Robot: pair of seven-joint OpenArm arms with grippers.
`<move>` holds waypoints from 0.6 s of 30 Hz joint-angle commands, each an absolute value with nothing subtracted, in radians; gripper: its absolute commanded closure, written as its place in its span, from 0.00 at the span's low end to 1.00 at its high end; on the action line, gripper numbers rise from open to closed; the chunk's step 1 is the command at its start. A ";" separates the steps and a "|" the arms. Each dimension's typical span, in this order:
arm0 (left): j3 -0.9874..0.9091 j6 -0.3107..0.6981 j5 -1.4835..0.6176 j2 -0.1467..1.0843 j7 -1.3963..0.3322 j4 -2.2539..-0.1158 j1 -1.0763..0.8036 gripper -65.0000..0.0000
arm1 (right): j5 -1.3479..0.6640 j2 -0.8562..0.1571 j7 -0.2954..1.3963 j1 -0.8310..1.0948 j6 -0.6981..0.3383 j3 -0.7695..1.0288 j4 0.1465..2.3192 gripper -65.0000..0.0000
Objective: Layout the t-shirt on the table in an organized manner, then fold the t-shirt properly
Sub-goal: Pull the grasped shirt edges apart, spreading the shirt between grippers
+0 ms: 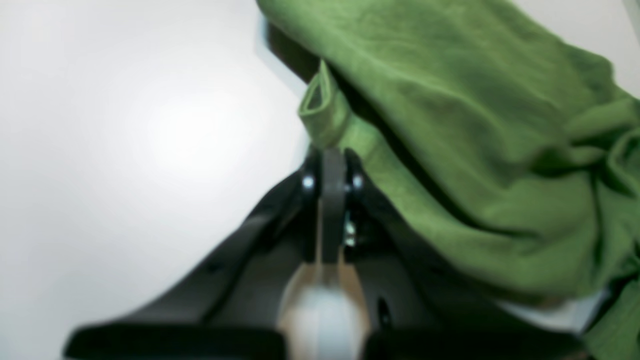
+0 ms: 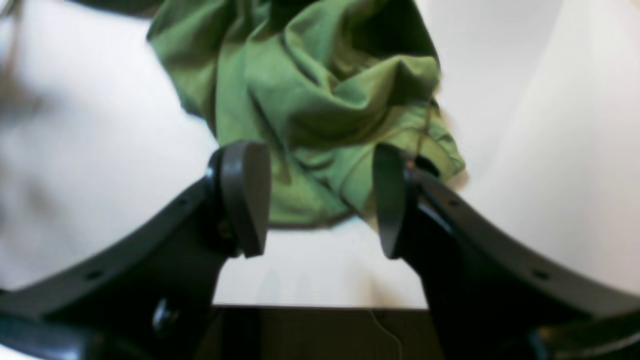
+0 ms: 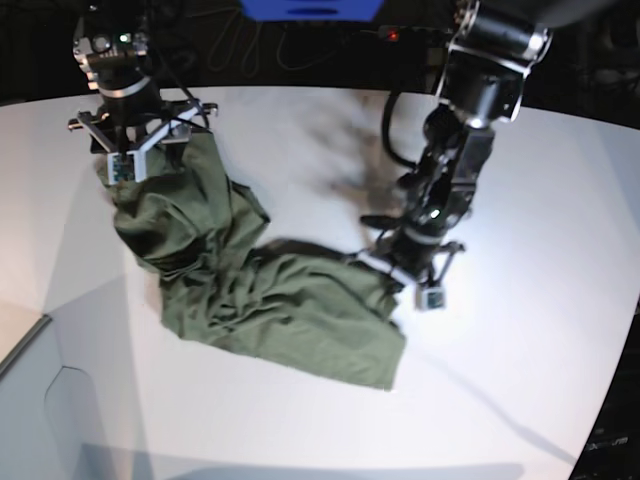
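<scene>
The olive-green t-shirt (image 3: 260,300) lies crumpled on the white table (image 3: 520,380), running from the far left to the middle. My left gripper (image 3: 400,262) sits at the shirt's right edge. In the left wrist view it (image 1: 332,150) is shut on a folded bit of the t-shirt's (image 1: 450,125) hem, which sticks out past the fingertips. My right gripper (image 3: 140,150) is at the shirt's far left end. In the right wrist view it (image 2: 317,200) stands open, with bunched t-shirt (image 2: 310,90) cloth just ahead of and partly between the fingers (image 2: 245,195).
The table's edge (image 3: 20,350) runs along the lower left, and a dark edge (image 2: 320,330) shows below the right gripper. A blue object (image 3: 310,8) and cables lie behind the table at the back.
</scene>
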State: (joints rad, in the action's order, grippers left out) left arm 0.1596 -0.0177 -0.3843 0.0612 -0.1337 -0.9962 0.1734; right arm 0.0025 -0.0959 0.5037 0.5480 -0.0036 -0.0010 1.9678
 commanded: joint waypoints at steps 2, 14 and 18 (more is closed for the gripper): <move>0.162 -0.004 -0.384 0.096 -0.113 -1.139 0.108 1.00 | 0.005 -0.099 0.479 0.541 -0.007 -0.001 1.985 0.49; -0.041 0.004 -0.384 0.209 -0.113 -1.359 -0.191 1.00 | 0.005 -0.101 0.483 0.349 -0.007 -0.182 1.960 0.45; -0.096 0.004 -0.384 0.217 -0.113 -1.359 -0.236 1.00 | 0.005 -0.081 0.483 0.243 -0.007 -0.226 1.860 0.37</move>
